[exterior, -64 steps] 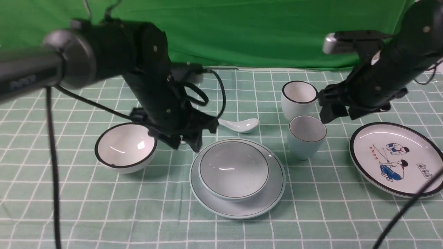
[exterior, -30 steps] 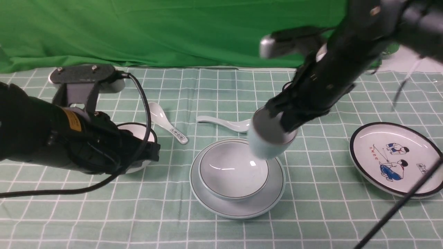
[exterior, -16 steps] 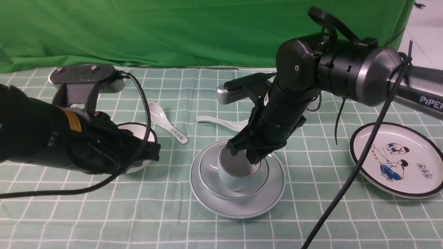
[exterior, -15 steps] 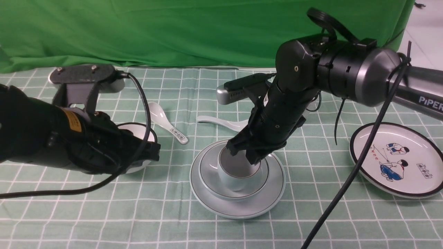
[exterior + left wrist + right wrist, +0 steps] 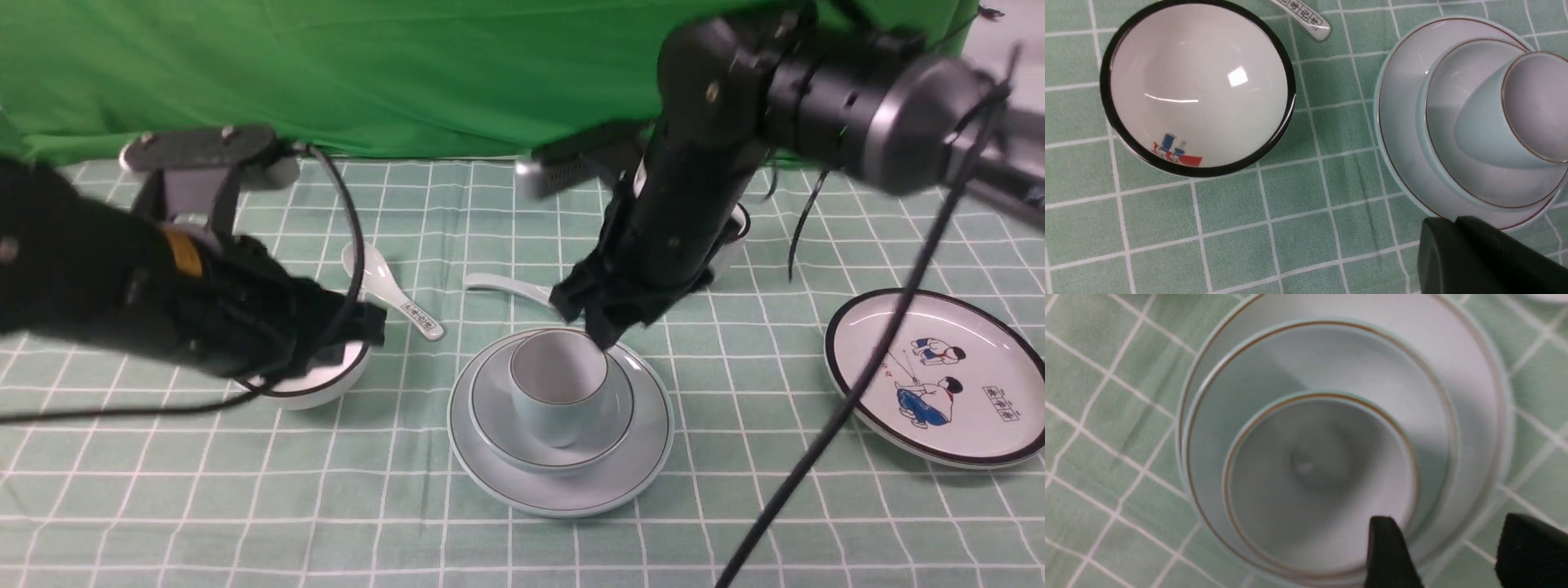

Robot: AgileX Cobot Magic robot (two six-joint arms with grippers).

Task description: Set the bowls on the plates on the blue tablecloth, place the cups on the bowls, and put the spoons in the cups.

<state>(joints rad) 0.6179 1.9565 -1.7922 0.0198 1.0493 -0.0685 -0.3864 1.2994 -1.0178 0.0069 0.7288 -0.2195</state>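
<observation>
The pale blue cup [image 5: 559,384] stands upright in the pale blue bowl [image 5: 498,416], which sits on the pale blue plate [image 5: 563,490]. My right gripper [image 5: 600,322] hangs open and empty just above the cup's far rim; in the right wrist view [image 5: 1453,547] its jaws straddle that rim without touching the cup [image 5: 1314,473]. My left gripper [image 5: 371,322] is shut and empty beside the white bowl [image 5: 1198,85], which my left arm mostly hides in the front view [image 5: 314,392]. The white plate [image 5: 931,376] lies at the right. The white cup [image 5: 735,233] peeks out behind my right arm.
The white spoon [image 5: 384,278] and the pale blue spoon [image 5: 506,286] lie on the blue tablecloth [image 5: 163,506] behind the bowls. The green backdrop cloth [image 5: 408,73] hangs at the far edge. My right arm's cable [image 5: 816,482] crosses the cloth between the two plates.
My right gripper has let go of the pale blue cup, left it standing in the bowl, and risen above it. My left arm has lifted slightly.
</observation>
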